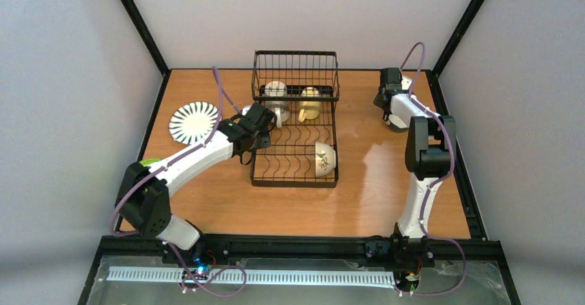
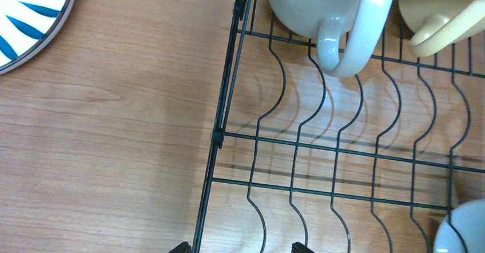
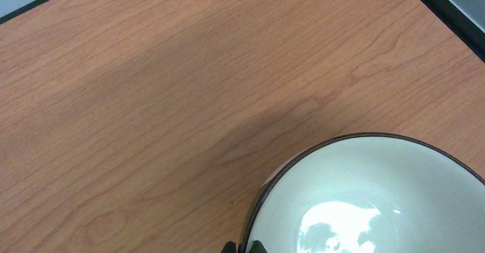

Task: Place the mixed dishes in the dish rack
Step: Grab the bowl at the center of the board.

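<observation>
Far left on the table (image 1: 207,201) lies the striped plate (image 1: 194,122); beside it the left gripper (image 2: 239,247), jaws wide apart and holding nothing, hovers over the left rail of the rack (image 2: 220,135). Within the rack, the cream mug (image 1: 276,91) and yellow mug (image 1: 310,103) sit side by side at the far end, the cream bowl (image 1: 325,159) on edge at near right. At far right, the right gripper (image 3: 242,247) is pinched on the rim of the dark-rimmed bowl (image 3: 372,201).

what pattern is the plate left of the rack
The plate is white with radiating blue strokes, brown rim; clearest in left wrist view.
</observation>
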You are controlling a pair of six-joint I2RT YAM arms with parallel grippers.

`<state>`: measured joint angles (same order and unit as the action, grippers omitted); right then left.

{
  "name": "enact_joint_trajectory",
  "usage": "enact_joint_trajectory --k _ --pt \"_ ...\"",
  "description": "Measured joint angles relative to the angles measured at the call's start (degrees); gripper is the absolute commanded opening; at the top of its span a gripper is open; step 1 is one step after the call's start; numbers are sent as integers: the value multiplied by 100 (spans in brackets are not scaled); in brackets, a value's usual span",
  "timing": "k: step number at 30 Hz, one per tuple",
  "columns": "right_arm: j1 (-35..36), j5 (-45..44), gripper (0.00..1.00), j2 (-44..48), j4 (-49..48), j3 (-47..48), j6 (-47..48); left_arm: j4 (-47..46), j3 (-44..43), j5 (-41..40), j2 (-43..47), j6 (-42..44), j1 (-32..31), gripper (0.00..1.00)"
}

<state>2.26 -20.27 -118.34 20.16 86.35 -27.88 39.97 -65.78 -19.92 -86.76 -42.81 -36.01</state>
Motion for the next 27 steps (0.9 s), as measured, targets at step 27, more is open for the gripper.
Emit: enact_joint_trajectory --k 27 --pt "1823 647 2 2068 542 -507 984 -7 254 916 1294 319 2 100"
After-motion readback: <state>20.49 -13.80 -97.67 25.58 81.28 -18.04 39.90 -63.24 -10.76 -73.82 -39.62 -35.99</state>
